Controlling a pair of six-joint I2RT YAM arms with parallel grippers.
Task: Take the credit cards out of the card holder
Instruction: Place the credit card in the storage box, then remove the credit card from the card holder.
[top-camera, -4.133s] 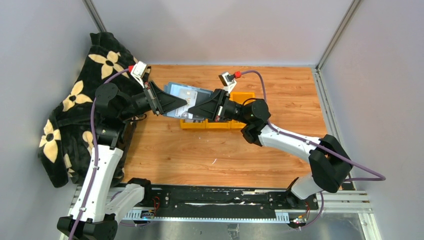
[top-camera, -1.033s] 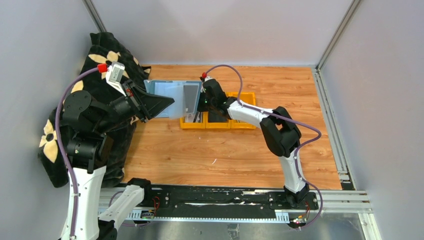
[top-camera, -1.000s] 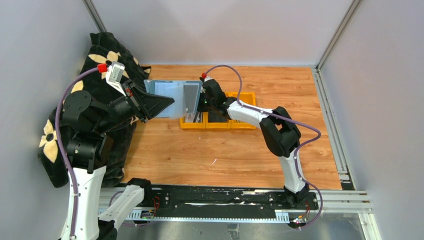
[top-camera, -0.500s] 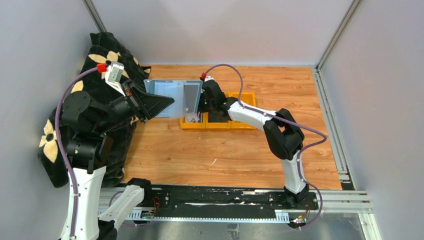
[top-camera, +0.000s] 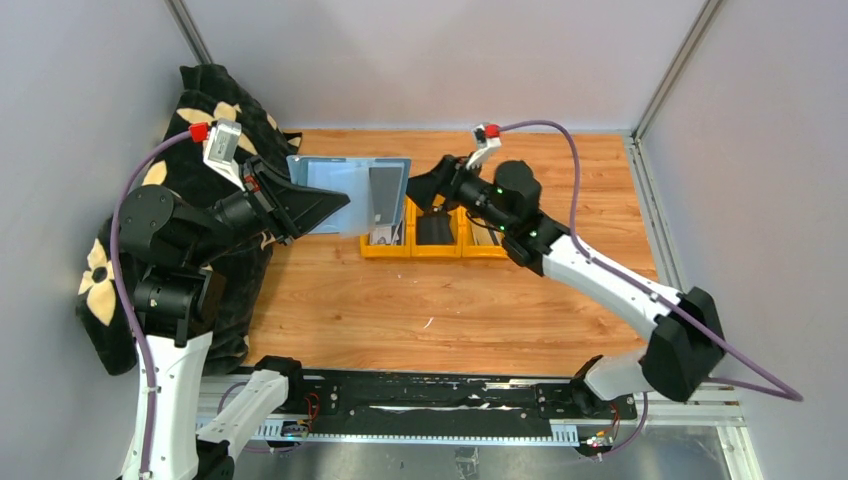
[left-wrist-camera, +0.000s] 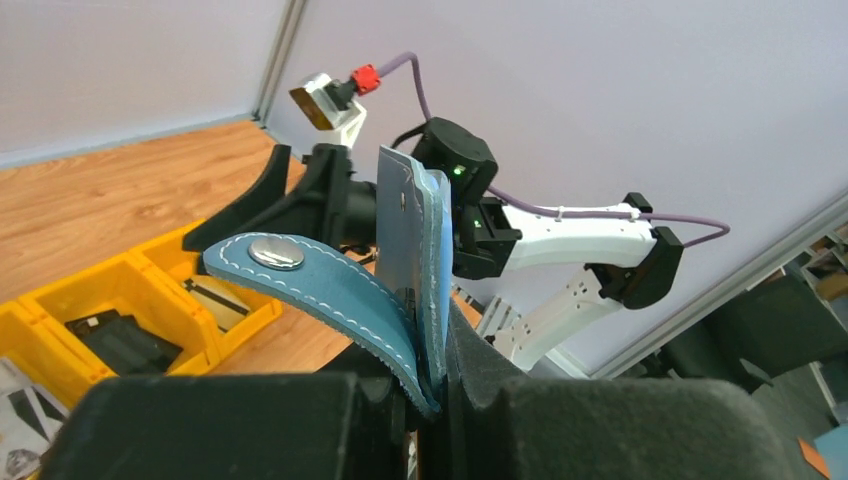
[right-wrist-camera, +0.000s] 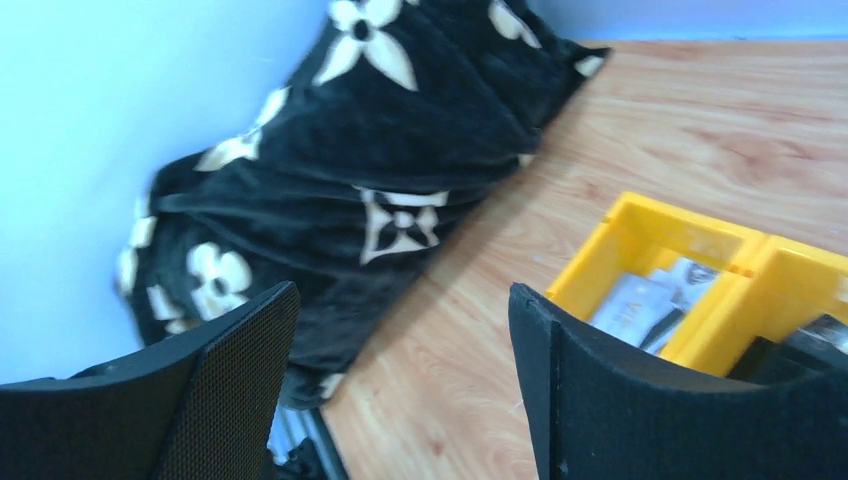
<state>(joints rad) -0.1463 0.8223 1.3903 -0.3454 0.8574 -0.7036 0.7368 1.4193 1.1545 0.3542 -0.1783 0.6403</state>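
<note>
We have the card holder (top-camera: 330, 178) lifted off the tabletop (top-camera: 420, 310) and spread open, its lower edge pinched firmly in the left gripper (top-camera: 335, 207). It hangs just left of the row of yellow bins (top-camera: 440, 251). The left wrist view shows its strap tab (left-wrist-camera: 300, 275) curling free. A silvery-grey card (top-camera: 385, 195) appears to stand in the holder's right half, so we judge the job to be mid-extraction, with at least that card left to pull. The right gripper (top-camera: 418, 190) hovers just beside the holder's right edge with its jaws spread wide and nothing between them. Next we would need to line those jaws up on the card's free edge, close on the card alone, and draw it straight out while the left gripper keeps the holder steady.
</note>
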